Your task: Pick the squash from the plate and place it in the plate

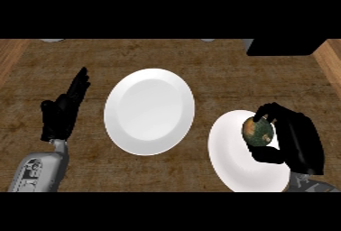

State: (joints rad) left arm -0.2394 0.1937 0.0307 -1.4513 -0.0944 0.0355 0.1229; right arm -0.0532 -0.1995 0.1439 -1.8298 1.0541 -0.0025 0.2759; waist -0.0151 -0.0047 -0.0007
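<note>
Two white plates sit on my wooden counter (200,58): the middle plate (149,111) and the right plate (233,158). My right hand (296,140) curls around the squash (258,132) over the right plate. My left hand (63,110) rests at the left, fingers straight, holding nothing.

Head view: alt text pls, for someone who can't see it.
The right hand curls round a green-orange squash over the right plate. A second plate lies mid-counter, nothing on it; the left hand rests open at left, fingers up.

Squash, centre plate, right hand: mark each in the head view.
squash (258,131), head view, green-orange face showing between thumb and fingers.
centre plate (149,111), head view, bare middle of the dish.
right hand (301,140), head view, back of the hand curled round the squash.
</note>
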